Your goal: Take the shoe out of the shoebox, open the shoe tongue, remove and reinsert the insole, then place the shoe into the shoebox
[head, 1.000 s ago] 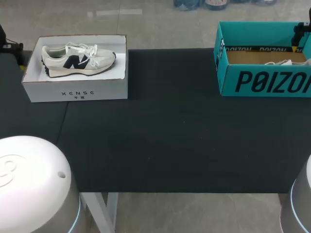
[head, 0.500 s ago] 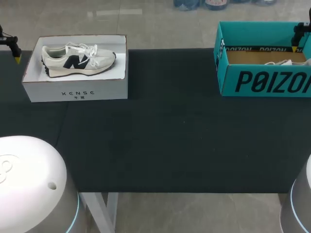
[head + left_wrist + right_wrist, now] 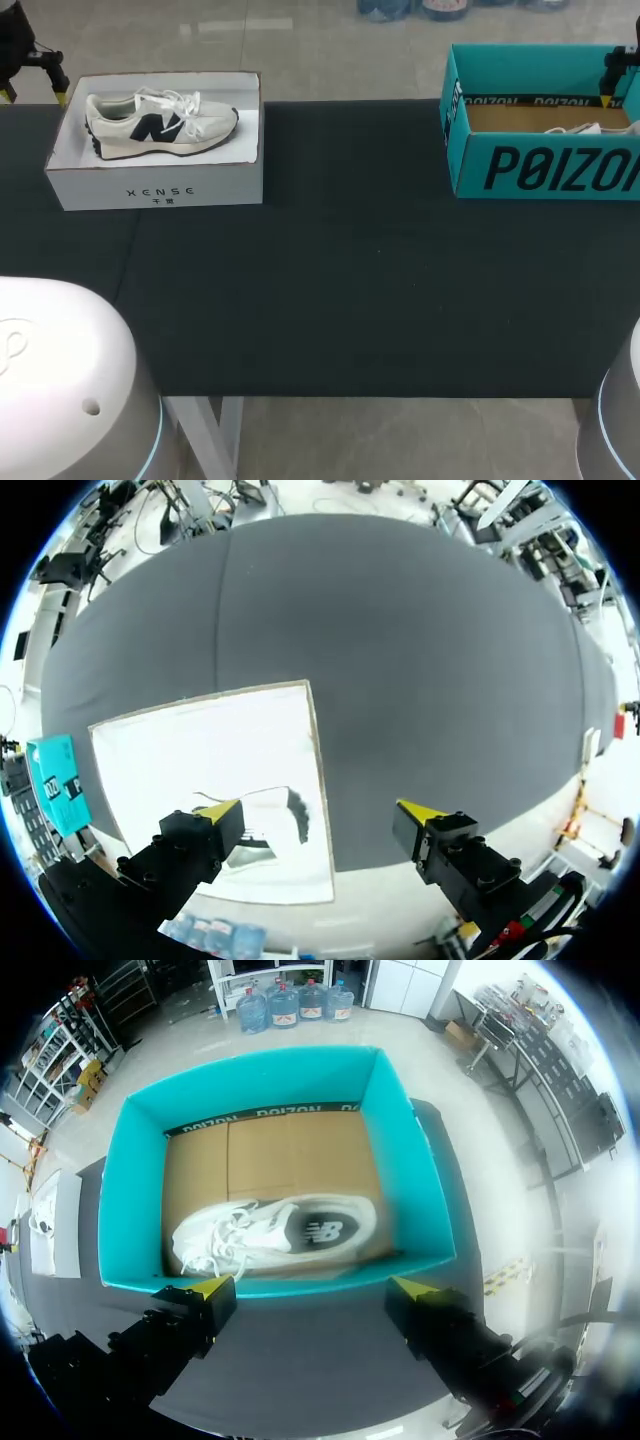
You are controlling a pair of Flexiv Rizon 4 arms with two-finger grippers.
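Observation:
A white sneaker with a navy logo [image 3: 160, 123] lies on its side in the white shoebox [image 3: 160, 185] at the table's back left. My left gripper [image 3: 34, 96] hangs open at that box's far left corner. Its wrist view looks down on the white shoebox [image 3: 200, 750], with part of the sneaker [image 3: 282, 818] beside one yellow fingertip of the left gripper [image 3: 320, 810]. A second white sneaker [image 3: 275, 1232] lies in the teal shoebox [image 3: 120, 1210]. My right gripper [image 3: 310, 1287] is open above that box's near wall, seen as the right gripper [image 3: 616, 92] over the teal shoebox [image 3: 540, 165] in the head view.
The black mat [image 3: 380, 280] covers the table between the two boxes and runs to the front edge. Both arm bases rise at the near corners.
My left gripper has moved from the table's left edge back and down to the far left corner of the white shoebox. The right arm has not moved.

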